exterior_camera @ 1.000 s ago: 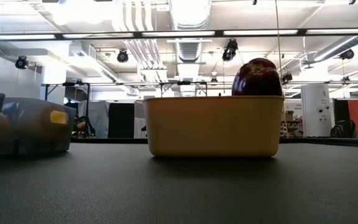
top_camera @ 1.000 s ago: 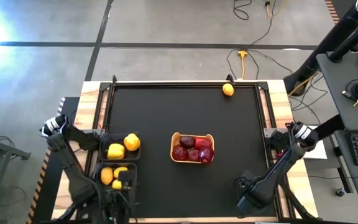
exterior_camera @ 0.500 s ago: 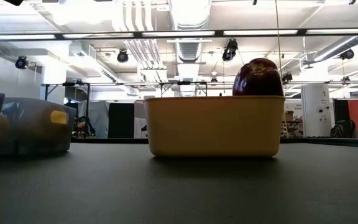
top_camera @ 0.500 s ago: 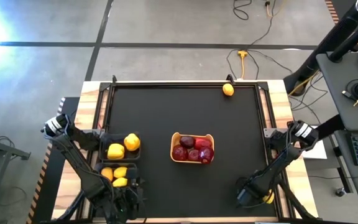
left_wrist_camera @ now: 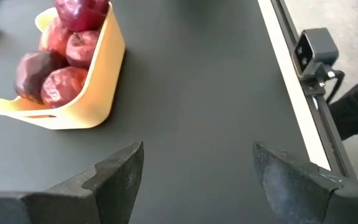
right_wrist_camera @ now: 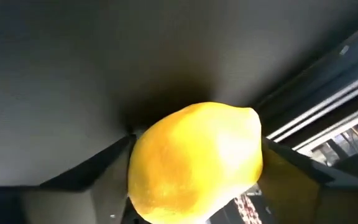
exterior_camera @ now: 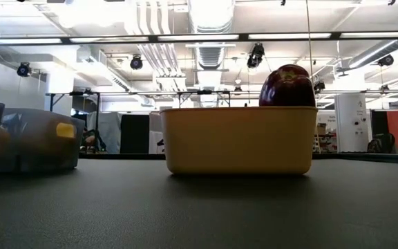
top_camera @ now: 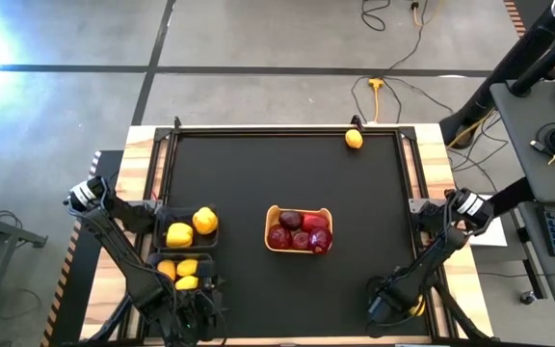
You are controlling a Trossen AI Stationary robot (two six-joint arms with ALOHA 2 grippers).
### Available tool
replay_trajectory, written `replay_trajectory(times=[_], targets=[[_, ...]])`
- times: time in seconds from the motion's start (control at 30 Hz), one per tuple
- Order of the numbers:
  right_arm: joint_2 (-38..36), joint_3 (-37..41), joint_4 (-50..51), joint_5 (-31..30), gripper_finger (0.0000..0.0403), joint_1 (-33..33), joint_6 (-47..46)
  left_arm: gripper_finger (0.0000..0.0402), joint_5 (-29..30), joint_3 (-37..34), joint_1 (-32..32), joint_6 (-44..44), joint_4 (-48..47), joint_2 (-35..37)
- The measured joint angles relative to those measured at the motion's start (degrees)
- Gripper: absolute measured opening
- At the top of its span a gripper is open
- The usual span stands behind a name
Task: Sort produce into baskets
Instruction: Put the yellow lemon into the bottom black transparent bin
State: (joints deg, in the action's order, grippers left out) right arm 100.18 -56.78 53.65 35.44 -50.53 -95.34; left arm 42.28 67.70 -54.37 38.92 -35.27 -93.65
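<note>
Gripping a lemon [right_wrist_camera: 196, 163] near the table's front right corner, the right gripper [top_camera: 400, 304] closes on its sides — the high view shows the lemon there too. The left gripper [left_wrist_camera: 194, 171] stands open, empty, near the yellow tray [left_wrist_camera: 98, 68] of red fruit [left_wrist_camera: 59, 81].

The right gripper [right_wrist_camera: 194, 171] has closed around a lemon [right_wrist_camera: 194, 162].

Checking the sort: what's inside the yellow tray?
The tray holds only dark red fruits, about five showing from above. Anything beneath them is covered.
</note>
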Motion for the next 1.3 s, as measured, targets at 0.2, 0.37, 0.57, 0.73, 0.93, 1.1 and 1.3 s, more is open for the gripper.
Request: replay_trajectory(times=[0.2,0.37,0.57,0.73,0.93,1.1,1.3], targets=[[0.02,-7.06,0.01,-7.22,0.0256,0.57,0.74,0.0282,-1.25,0.02,-0.20,-1.34,0.17,0.00],[0.09,-15.68,-1.48,-33.22,0.0254,1.58,7.34,0.0282,0.22,-1.01,0.00,-1.70,4.17,0.00],[0.15,-17.69,-16.09,-62.42,0.0253,3.91,26.61,0.0282,0.57,-8.89,0.69,-5.55,23.81,-0.07],[4.77,-17.39,-27.68,-68.03,0.0253,8.68,39.35,0.0282,0.65,-15.44,2.87,-5.68,35.85,-0.07],[12.04,-19.27,-39.49,-68.50,0.0259,12.80,50.23,0.0282,0.70,-17.70,5.54,-5.63,37.09,-0.07],[16.38,-22.14,-40.65,-69.06,0.0271,14.65,53.34,0.0293,0.72,-18.89,6.99,-5.85,37.86,-0.07],[20.78,-25.96,-42.35,-66.24,0.0320,16.12,55.26,0.0320,0.71,-20.61,8.46,-9.53,42.81,-0.07]])
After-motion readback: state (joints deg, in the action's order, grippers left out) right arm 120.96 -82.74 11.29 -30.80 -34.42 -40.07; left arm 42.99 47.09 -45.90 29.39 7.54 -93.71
